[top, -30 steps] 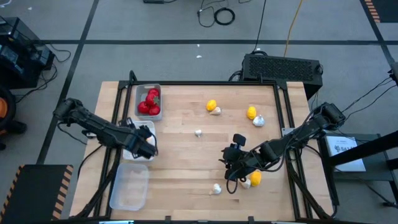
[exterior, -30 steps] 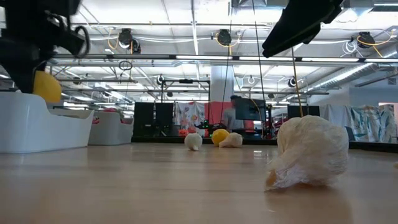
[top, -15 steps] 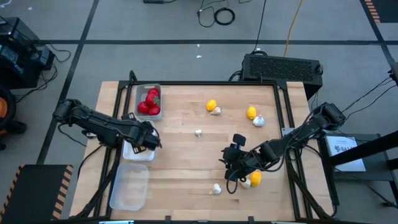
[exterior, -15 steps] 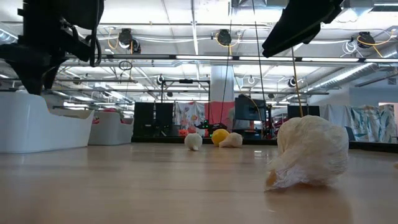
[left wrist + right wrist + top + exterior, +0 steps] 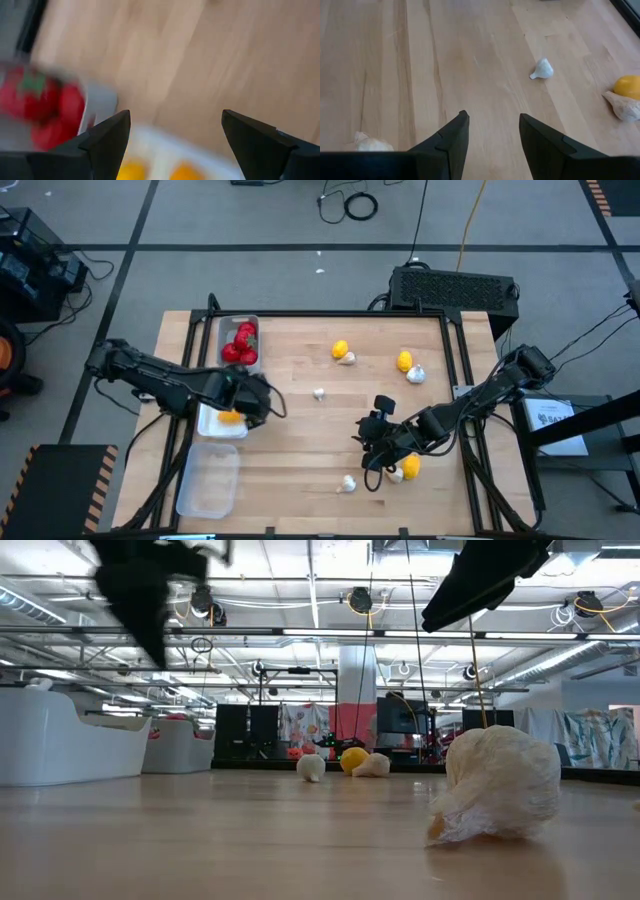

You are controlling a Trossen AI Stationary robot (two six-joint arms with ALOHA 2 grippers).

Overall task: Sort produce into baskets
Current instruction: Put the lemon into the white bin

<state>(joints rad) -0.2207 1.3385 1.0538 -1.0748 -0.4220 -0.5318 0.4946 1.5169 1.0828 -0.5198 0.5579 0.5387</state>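
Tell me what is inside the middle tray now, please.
The middle tray holds yellow-orange pieces; the left wrist view shows two. The left gripper covers its right edge, so more may be hidden there.

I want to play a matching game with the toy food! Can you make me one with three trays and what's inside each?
Things:
1. far tray
2. middle tray
3. near tray

What's inside:
A. yellow pieces
B. nothing I can see
C. red pieces

Pairs: 1-C, 2-A, 3-B
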